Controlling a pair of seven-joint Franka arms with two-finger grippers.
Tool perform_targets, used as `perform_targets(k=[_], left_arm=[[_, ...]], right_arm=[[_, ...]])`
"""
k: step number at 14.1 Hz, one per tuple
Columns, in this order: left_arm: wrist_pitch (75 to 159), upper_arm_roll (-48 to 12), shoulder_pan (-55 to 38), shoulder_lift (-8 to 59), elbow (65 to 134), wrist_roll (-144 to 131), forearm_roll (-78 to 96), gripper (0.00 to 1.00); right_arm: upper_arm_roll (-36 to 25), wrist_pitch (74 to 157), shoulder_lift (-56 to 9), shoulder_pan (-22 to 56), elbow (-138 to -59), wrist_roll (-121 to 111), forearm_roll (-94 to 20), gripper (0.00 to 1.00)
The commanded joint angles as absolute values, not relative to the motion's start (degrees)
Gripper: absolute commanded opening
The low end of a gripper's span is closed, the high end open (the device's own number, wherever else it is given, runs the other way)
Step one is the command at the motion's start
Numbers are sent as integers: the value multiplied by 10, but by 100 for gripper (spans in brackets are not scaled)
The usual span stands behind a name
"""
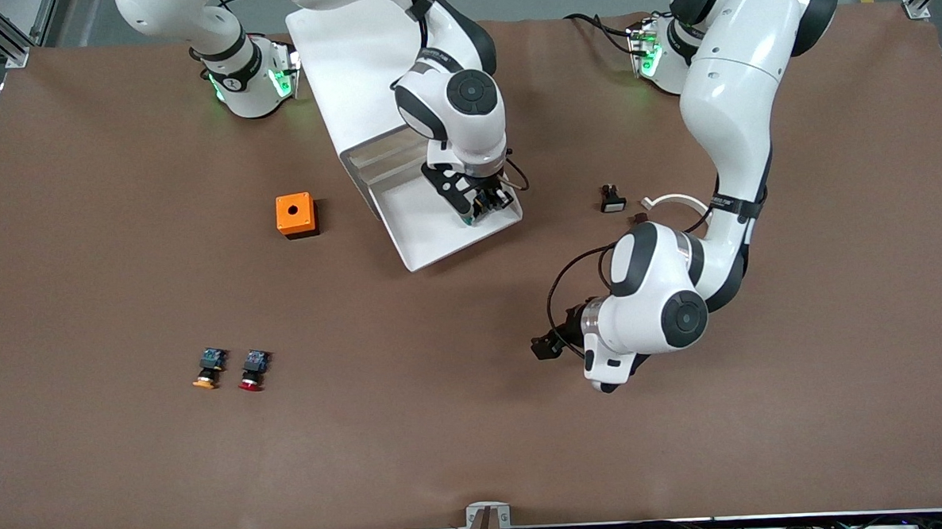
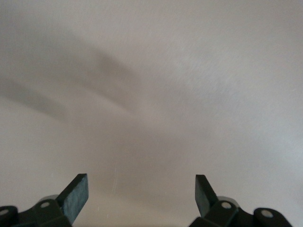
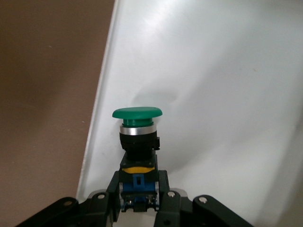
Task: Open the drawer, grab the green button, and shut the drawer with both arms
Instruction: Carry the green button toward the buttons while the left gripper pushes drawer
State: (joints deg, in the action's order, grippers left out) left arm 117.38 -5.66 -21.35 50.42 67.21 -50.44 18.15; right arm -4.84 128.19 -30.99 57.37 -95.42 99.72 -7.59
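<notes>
The button (image 3: 137, 142), green cap forward and blue rear tucked back, lies in the open drawer (image 1: 438, 242), close to the corner of the tray nearest the front camera on the left arm's side. The right gripper (image 3: 138, 191) has its fingers pressed onto the blue rear block, pinching it from both sides. You can see in the right wrist view that the button's long axis runs straight out from between the fingertips, cap pointing away from the wrist, with the drawer's white floor under it and the tray's side wall just beside it.

The relation your next move turns on, as it looks from here: the button sits in line with the right gripper and already in its grip, so a lift straight up out of the tray should clear the low wall.

The left gripper (image 2: 140, 196) hangs with its fingers spread wide and holding nothing; its own camera shows only a blank pale surface. In the front view that arm waits over bare table, nearer the front camera than the drawer and well apart from it. The right arm is plainly the one on the job.
</notes>
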Motion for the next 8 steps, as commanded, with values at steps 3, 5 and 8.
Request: perform_targets(k=[3, 5, 8], left_arm=[[1216, -52, -238, 488, 692, -505, 115, 99], [1218, -48, -250, 488, 694, -507, 115, 100], [1219, -46, -261, 487, 696, -527, 111, 100]], right_arm=[[-51, 1211, -310, 502, -892, 853, -77, 0], [-53, 1181, -300, 463, -885, 753, -76, 0], [-54, 1183, -301, 380, -890, 607, -67, 0]])
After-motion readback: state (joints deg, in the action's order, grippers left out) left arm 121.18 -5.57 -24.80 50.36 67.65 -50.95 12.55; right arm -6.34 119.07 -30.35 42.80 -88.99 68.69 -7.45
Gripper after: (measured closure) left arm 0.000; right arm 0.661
